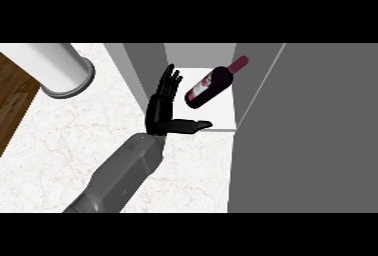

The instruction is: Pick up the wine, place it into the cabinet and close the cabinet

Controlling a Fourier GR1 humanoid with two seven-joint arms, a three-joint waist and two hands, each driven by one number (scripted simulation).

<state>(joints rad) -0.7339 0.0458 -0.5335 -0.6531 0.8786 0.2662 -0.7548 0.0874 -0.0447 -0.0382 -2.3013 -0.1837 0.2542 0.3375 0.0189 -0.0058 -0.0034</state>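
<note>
The wine bottle (pixel 212 84) lies on its side on the white shelf (pixel 221 117) inside the cabinet (pixel 136 75), its dark red neck and cap pointing toward the upper right and its broad dark base toward the lower left. A white and red label wraps its middle, but the print on it is too small to read. The bottle's neck end stops short of the edge of the grey door (pixel 310 125), and the two do not touch.

Only one arm shows, a grey forearm coming up from the lower edge at the left of centre. Since no second arm is in view to compare it with, which side it belongs to is hard to settle; by its place in the view it reads as the left hand (pixel 161 107). Its fingers are straight and spread slightly, pointing up along the cabinet's left wall, and the thumb sticks out sideways to the right over the shelf's front lip. The hand holds nothing and stands just beside the bottle's base, a thin strip of white shelf showing between them.

The door fills the right side and is cut off by the frame; it stands open. At upper left a white cylinder (pixel 63 70) rests on the marbled counter (pixel 59 145), its top cut off.
</note>
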